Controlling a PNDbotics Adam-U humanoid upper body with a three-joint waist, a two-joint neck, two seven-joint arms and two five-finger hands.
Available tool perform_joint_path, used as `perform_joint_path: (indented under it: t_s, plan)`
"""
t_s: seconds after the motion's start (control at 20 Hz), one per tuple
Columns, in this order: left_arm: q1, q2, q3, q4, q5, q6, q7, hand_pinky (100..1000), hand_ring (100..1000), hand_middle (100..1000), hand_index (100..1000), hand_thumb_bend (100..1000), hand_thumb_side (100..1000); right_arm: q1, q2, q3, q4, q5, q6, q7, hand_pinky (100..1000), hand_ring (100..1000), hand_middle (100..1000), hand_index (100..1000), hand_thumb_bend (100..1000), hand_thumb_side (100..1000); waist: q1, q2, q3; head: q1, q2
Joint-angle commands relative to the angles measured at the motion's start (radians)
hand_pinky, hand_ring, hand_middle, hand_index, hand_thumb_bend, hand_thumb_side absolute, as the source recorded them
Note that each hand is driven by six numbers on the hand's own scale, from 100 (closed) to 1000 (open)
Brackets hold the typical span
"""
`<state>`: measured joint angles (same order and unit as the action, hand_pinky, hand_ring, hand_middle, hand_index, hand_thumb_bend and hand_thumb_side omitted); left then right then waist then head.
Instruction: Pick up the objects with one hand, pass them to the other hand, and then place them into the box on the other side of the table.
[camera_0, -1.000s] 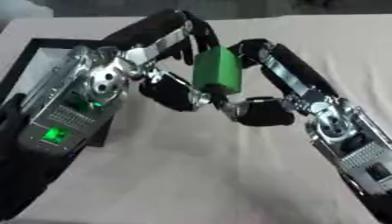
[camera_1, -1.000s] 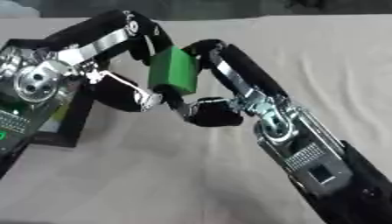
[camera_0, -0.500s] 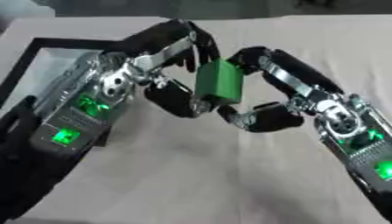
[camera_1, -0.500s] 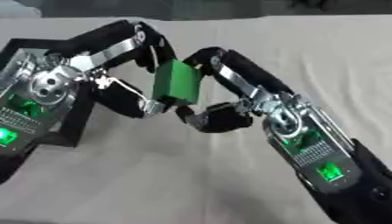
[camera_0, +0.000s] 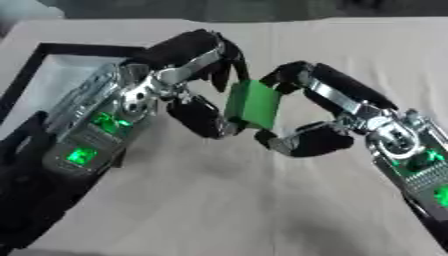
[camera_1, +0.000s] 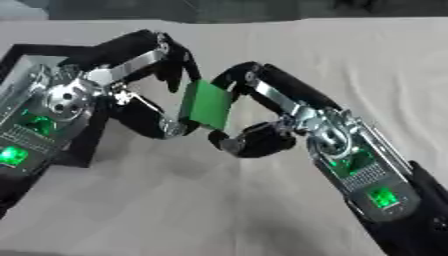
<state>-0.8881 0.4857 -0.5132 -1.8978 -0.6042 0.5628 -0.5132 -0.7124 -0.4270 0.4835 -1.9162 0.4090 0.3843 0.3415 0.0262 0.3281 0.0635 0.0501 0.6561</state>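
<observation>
the table (camera_1: 262, 210) is covered in a pale beige cloth that shows soft creases and the shadows of the arms above it. a box (camera_0: 52, 65) with a black rim and a pale inside lies on the table at its left side, its far rim running along near the back edge, partly hidden by the left arm. past the table's far edge only a dark strip can be made out.

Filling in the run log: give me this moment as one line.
phase: handover | block: green, held above table | left hand: gripping block | right hand: gripping block | box: at left
</observation>
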Motion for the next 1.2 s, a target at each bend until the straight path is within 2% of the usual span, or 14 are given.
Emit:
perform_joint_path:
  t_s: [0.05,0.2,0.45,0.75,1.2]
  plan:
    - [-0.012,0.049,0.027,-0.03,-0.013,0.0,-0.018,641,548,366,421,298,100,-0.004,-0.021,0.005,-0.026,0.016,0.044,-0.032,794,677,678,732,414,100,0.002,-0.047,0.001,0.001,-0.01]
    - [-0.009,0.056,0.03,-0.05,0.003,0.003,-0.035,640,544,359,416,277,100,-0.004,-0.024,0.01,-0.037,0.016,0.067,-0.051,792,674,673,732,403,100,0.001,-0.049,0.002,0.001,-0.012]
    - [-0.012,0.047,0.03,-0.051,0.026,0.01,-0.023,633,538,358,420,253,100,-0.005,-0.019,0.012,-0.044,-0.003,0.068,-0.064,791,666,658,737,381,100,0.0,-0.049,0.002,0.003,-0.013]
    - [-0.017,0.047,0.027,-0.044,0.033,0.003,-0.017,631,527,328,409,286,100,-0.001,-0.029,0.014,-0.043,-0.01,0.063,-0.057,795,672,669,770,409,100,0.002,-0.048,0.0,0.003,-0.01]
    - [-0.01,0.054,0.033,-0.036,-0.002,0.01,-0.032,621,515,300,397,316,100,0.003,-0.04,0.006,-0.052,0.017,0.056,-0.023,790,654,640,794,442,100,0.003,-0.051,-0.001,0.003,-0.021]
